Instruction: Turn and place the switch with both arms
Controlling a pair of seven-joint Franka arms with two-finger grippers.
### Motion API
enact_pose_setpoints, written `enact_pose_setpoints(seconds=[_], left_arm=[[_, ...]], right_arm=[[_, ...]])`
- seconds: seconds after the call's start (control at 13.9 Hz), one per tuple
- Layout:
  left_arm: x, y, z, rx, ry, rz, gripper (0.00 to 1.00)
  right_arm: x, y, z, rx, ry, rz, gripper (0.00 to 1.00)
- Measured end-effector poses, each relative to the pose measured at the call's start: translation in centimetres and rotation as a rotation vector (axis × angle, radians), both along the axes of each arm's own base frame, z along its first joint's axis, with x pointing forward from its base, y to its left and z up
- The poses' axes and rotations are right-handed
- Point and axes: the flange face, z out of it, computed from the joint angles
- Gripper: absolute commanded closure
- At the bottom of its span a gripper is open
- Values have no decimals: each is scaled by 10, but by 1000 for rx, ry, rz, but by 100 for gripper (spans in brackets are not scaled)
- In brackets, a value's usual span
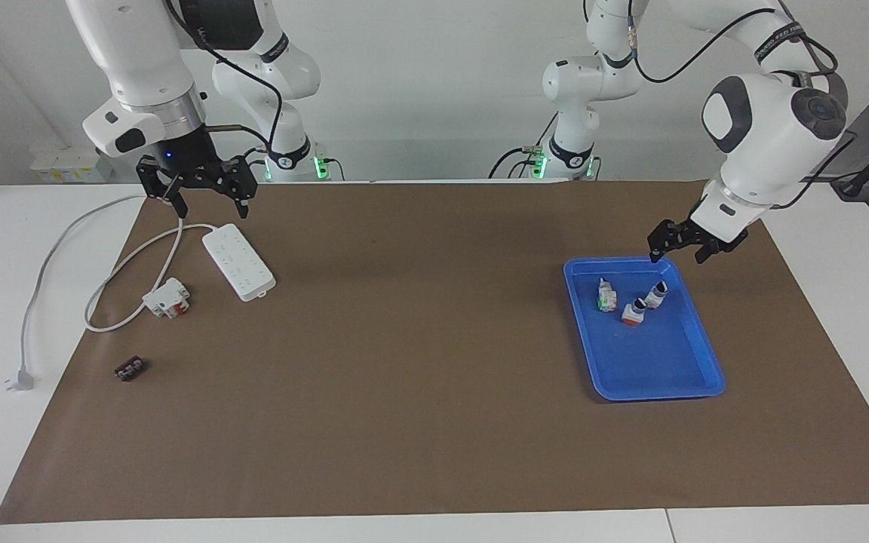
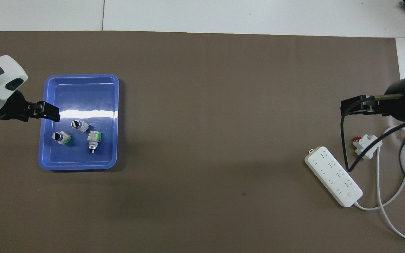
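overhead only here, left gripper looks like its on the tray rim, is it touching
Observer: No. In the facing view the left gripper hangs open above the blue tray's rim, touching nothing.
Operator: which switch has the orange end, i see none
Observer: The switch lying farthest from the robots in the tray shows an orange-red block at one end.
Operator: anything outside my frame at the right arms end
Observer: A small black part lies on the brown mat, farther from the robots than the breaker block.

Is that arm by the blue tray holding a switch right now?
No, the left gripper hangs empty over the tray's rim, jaws open; the switch lies in the tray.
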Motion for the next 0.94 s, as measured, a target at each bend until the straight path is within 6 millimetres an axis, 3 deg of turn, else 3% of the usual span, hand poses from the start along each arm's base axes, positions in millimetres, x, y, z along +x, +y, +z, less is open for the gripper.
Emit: enact_pose_setpoints(seconds=[0.14,0.29,0.58,0.72,0.94], left_arm=[[5,-6,31,-2,3,-11,6],[1,-10,63,-1,-9,-16,0],[-30,-10,125,11,-86,-18,0],[-34,-10,132,13,-100,-18,0],[-31,-8,127,26,-95,-17,0]], right_arm=[[-1,-1,1,0,4,-3,0],[-2,-1,-1,-2,22,-4,0],[-3,-9,-2,-3,37,-20,0],[-3,-12,-2,-3,37,-24,0],[-4,-7,-2,-4,37,-15,0]])
